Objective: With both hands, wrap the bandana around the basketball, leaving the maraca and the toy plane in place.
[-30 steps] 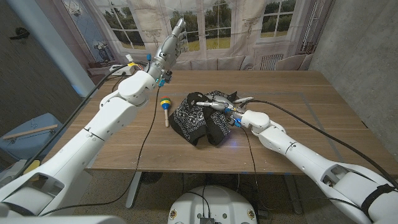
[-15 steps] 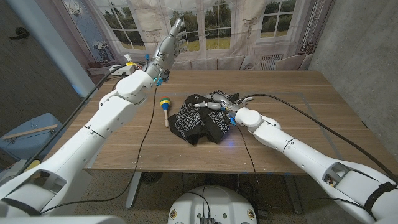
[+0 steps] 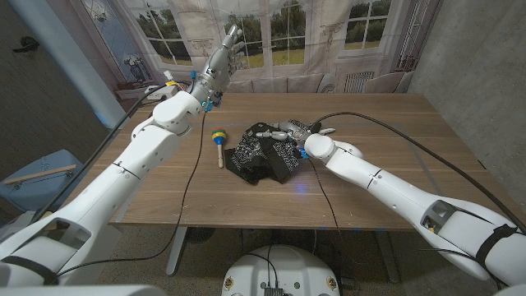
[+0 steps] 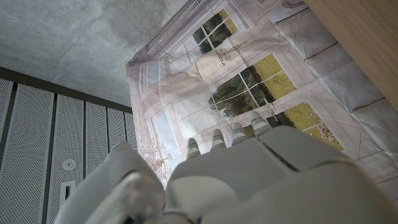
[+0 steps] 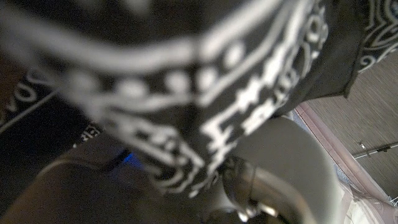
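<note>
The black bandana (image 3: 261,158) with white paisley print lies bunched in a mound at the table's middle, and the basketball beneath it is hidden. My right hand (image 3: 283,132) sits on top of the mound and grips a fold of cloth. In the right wrist view, the blurred bandana (image 5: 205,106) drapes close over that hand. The maraca (image 3: 219,140), with a yellow, green and blue head and a wooden handle, lies just left of the cloth. My left hand (image 3: 222,56) is raised high above the table's far left, fingers apart and holding nothing; its back (image 4: 261,177) faces the printed backdrop.
A thin black cable (image 3: 195,164) runs from the left arm across the wooden table (image 3: 386,181) to its front edge. Another cable (image 3: 386,131) trails from the right wrist. A window-print curtain (image 3: 288,41) hangs behind the far edge. A power strip (image 3: 156,92) sits at the far left.
My right hand has moved left over the mound, drawing the cloth with it, and the bundle is now tighter. The left hand stays raised, almost unmoved.
</note>
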